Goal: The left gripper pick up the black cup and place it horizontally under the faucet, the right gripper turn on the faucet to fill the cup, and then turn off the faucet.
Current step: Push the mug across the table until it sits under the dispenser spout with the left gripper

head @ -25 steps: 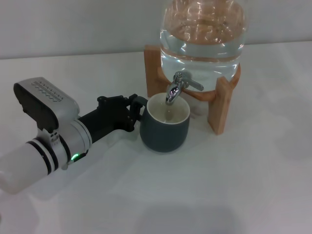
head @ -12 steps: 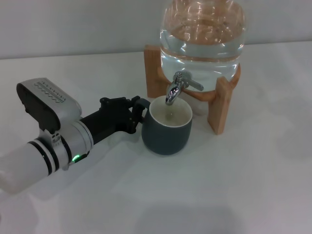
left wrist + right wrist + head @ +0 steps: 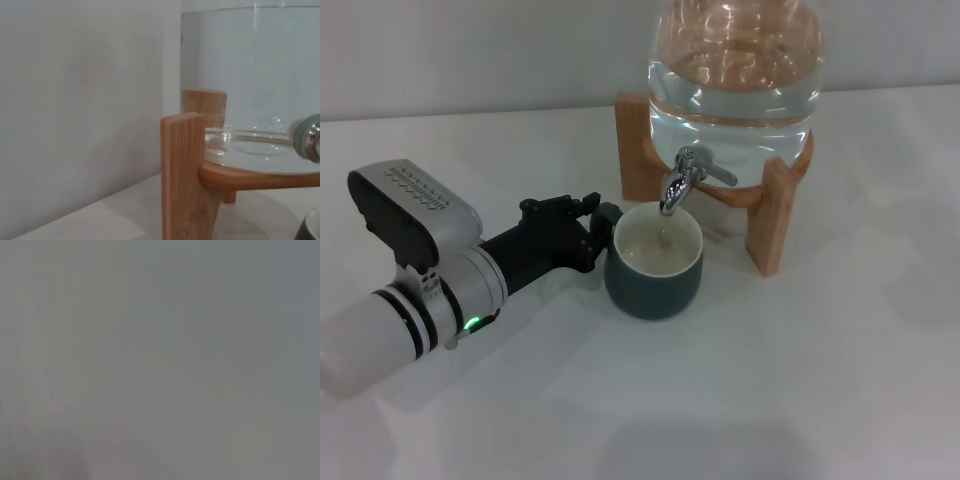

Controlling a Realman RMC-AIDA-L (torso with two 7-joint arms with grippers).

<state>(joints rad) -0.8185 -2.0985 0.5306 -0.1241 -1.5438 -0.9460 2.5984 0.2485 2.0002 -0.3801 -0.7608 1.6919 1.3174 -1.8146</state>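
The black cup (image 3: 654,270) stands upright on the white table, its cream inside showing, directly below the spout of the chrome faucet (image 3: 684,180). The faucet sticks out of the large clear glass jar (image 3: 735,70), which is filled with water. My left gripper (image 3: 592,232) reaches in from the left and is shut on the cup's small handle (image 3: 608,212). In the left wrist view a sliver of the cup (image 3: 310,229) and part of the faucet (image 3: 310,142) show at the edge. The right gripper is out of view; its wrist view is plain grey.
The jar rests on a wooden stand (image 3: 775,215), whose legs flank the cup behind and to the right. The left wrist view shows a stand leg (image 3: 182,175) close by and the jar (image 3: 250,75). A pale wall runs behind the table.
The cup stayed in about the same place under the spout. My left gripper stayed about where it was.
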